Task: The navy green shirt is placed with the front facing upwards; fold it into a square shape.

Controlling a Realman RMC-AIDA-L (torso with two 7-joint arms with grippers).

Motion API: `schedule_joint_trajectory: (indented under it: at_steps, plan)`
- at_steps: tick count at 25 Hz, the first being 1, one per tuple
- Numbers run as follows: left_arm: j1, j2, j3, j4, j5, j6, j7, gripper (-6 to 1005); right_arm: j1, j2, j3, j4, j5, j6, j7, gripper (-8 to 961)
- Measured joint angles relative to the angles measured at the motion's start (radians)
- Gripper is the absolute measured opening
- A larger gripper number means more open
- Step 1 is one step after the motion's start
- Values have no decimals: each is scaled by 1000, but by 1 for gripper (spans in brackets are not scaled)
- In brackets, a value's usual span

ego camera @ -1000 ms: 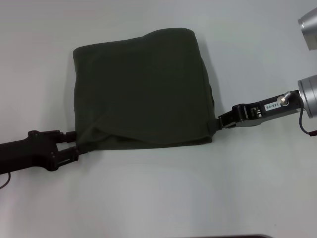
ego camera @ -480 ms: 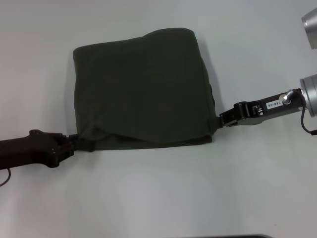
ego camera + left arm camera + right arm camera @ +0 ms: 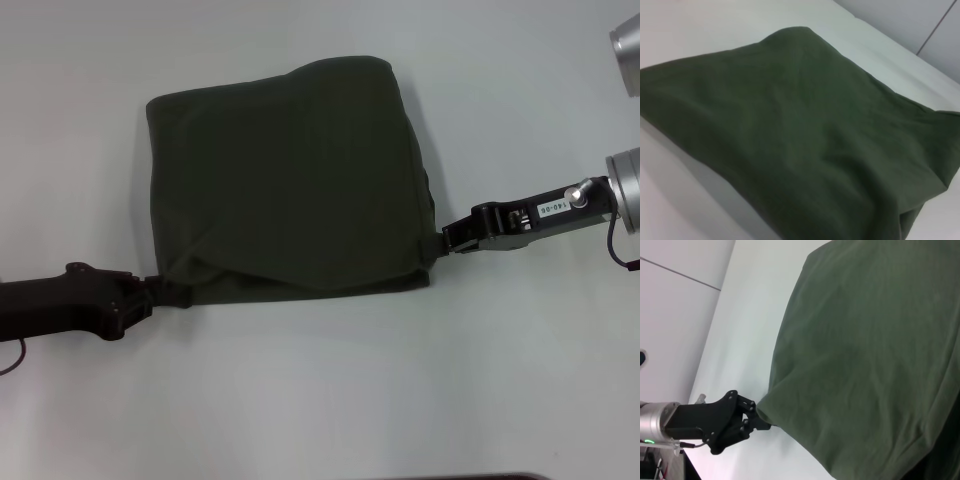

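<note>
You see the navy green shirt (image 3: pixel 285 180) lying flat in the middle of the white tabletop (image 3: pixel 320 400), folded into a shape close to a square, a little wider than it is deep, plain side up. Your left pincer (image 3: pixel 165 290) is pinched shut on the shirt's near left corner. Your right pincer (image 3: pixel 440 240) is pinched shut on the near right corner.

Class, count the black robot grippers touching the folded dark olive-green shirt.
2: the left gripper pinches the folded dark olive-green shirt's near left corner; the right gripper is at its near right corner.
</note>
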State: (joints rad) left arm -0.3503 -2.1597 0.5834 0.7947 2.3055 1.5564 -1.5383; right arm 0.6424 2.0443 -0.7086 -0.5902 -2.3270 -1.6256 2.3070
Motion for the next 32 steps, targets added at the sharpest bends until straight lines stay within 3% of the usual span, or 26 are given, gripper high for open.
schedule_joint_trajectory:
  at_steps: [32]
  plan:
    - [-16,-3,16,18,-10,37,-47,98,0,-8,35,1,0,-5,-4,24]
